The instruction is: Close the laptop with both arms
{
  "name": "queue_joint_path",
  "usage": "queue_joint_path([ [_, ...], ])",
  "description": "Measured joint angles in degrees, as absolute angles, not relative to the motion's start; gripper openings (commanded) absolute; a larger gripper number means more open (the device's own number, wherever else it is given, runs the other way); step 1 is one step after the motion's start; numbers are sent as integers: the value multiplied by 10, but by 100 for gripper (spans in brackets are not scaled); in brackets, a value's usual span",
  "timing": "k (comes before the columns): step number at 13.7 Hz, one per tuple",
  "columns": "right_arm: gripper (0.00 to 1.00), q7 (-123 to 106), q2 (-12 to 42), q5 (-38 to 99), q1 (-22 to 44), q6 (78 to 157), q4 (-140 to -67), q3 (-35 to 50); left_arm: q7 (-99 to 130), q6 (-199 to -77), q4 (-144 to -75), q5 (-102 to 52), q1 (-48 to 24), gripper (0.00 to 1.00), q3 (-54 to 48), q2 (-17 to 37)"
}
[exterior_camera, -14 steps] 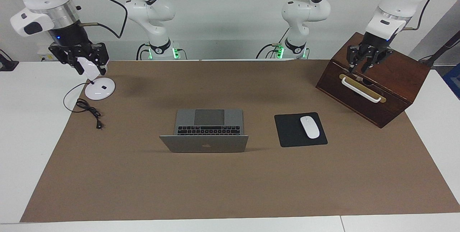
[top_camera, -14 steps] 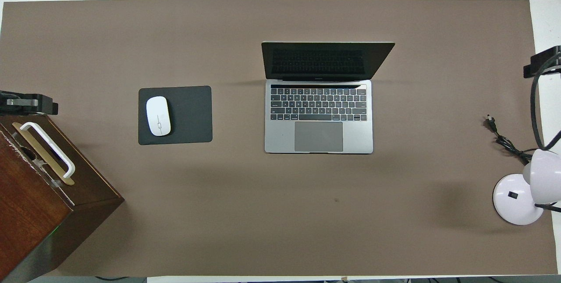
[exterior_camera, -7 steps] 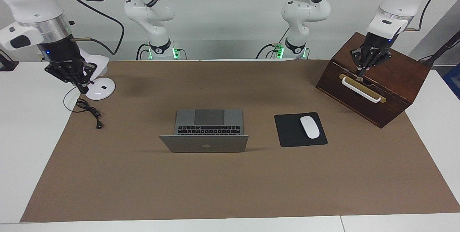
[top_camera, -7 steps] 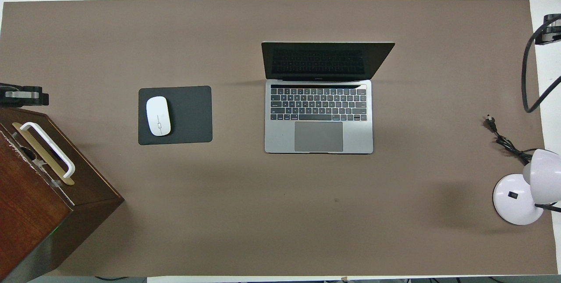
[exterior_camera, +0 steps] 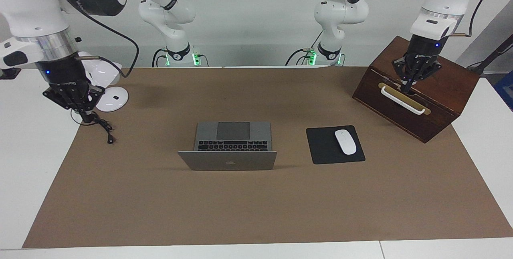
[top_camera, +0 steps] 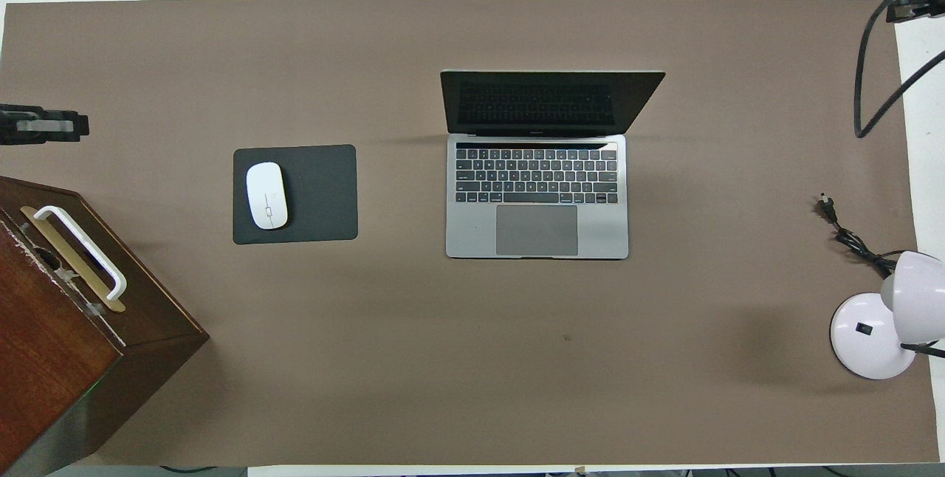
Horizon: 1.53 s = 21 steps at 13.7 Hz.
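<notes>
The silver-grey laptop (exterior_camera: 232, 136) stands open in the middle of the brown mat, its lid (exterior_camera: 227, 160) upright and its screen toward the robots; the overhead view shows its keyboard and trackpad (top_camera: 537, 196). My left gripper (exterior_camera: 406, 86) hangs by the wooden box's white handle at the left arm's end of the table, well apart from the laptop; it also shows in the overhead view (top_camera: 44, 126). My right gripper (exterior_camera: 85, 115) hangs high by the mat's edge, beyond the lamp's black cord at the right arm's end, also well apart from the laptop; only part of it shows in the overhead view (top_camera: 915, 4).
A white mouse (exterior_camera: 345, 141) lies on a black mouse pad (exterior_camera: 320, 146) beside the laptop, toward the left arm's end. A brown wooden box (exterior_camera: 437, 90) with a white handle stands there too. A white desk lamp (exterior_camera: 111, 98) and its cord (exterior_camera: 102, 124) are at the right arm's end.
The right gripper has come away from the lamp head to beyond the cord. The left gripper has turned and shifted a little by the box handle. The laptop has not moved.
</notes>
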<state>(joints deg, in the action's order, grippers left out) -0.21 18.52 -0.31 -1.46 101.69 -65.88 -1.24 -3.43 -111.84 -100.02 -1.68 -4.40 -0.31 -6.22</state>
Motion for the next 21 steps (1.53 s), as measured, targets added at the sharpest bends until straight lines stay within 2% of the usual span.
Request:
queue_joint_path([
  [6,0,49,290,-6,28,1064,-573,-11,-33,-1259,-1097,-58,-104,0,-6,-79],
  [10,0,123,348,-41,88,1076,-527,-13,-16,-1419,-1240,-107,-142,0,-6,-132],
  [14,0,204,369,-42,130,1076,-507,-14,13,-1568,-1349,-108,-218,0,-7,-160],
  [18,0,279,369,-43,183,1069,-506,-18,16,-1704,-1420,-108,-280,0,-7,-151],
  [21,0,306,379,-45,215,1066,-506,-25,16,-1836,-1451,-108,-328,0,-7,-95],
])
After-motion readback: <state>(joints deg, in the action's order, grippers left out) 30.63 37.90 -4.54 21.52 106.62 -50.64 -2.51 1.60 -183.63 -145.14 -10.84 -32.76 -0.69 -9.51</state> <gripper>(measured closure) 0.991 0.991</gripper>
